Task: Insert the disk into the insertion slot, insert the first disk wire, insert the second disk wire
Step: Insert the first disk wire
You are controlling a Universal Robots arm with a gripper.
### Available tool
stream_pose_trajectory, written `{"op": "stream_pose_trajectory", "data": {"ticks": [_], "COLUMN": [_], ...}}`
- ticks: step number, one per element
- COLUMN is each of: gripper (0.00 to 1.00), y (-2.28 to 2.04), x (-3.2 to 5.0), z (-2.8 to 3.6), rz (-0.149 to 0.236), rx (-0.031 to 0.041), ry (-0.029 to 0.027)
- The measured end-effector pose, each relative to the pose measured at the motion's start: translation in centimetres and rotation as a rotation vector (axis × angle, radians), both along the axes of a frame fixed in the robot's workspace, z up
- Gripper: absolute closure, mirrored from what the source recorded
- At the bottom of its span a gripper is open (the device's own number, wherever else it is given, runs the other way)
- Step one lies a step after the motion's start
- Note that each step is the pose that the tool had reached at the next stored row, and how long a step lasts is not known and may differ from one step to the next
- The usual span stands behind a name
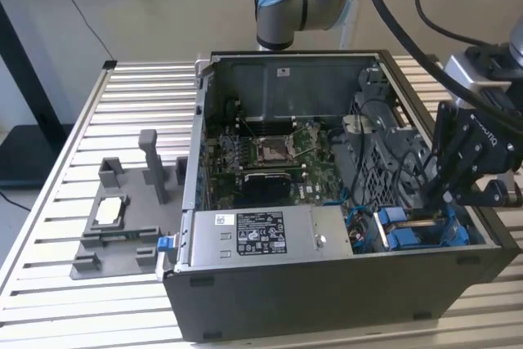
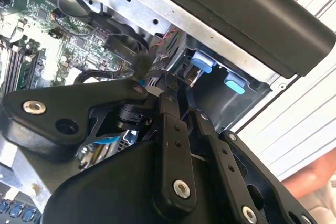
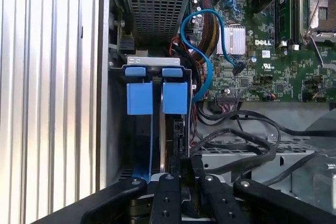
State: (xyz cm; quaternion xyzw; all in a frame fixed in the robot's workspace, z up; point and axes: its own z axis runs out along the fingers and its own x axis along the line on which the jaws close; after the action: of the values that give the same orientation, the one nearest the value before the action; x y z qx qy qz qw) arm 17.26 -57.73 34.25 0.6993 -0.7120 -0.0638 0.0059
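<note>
**benchrat:** Exterior view had your arm [image 1: 286,2] over the case [image 1: 327,296], toward the exterior view's right. How far along were you?

**me:** First step looked done, I reckon. The disk [image 3: 174,132] sat down in the insertion slot [image 3: 116,119], behind the blue tabs [image 3: 176,97]. My fingers [image 3: 174,174] were right at it, drawn close together. Couldn't tell if anything was pinched between them.

**benchrat:** Wires?

**me:** Both left, far as I could judge. A blue cable [image 3: 202,51] looped from the motherboard [image 3: 273,61] toward the slot, black cables [image 3: 236,135] lay beside it, and no plug looked seated.
</note>
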Motion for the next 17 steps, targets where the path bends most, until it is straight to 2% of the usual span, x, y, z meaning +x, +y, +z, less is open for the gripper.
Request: {"op": "stream_pose_trajectory", "data": {"ticks": [10, 17], "gripper": [0.81, 0.81], "y": [-0.09, -0.11], "x": [0.00, 0.00], "z": [-0.32, -0.53], "rz": [-0.023, -0.025], "rx": [-0.0003, 0.0000], "ry": [0.0000, 0.0000]}}
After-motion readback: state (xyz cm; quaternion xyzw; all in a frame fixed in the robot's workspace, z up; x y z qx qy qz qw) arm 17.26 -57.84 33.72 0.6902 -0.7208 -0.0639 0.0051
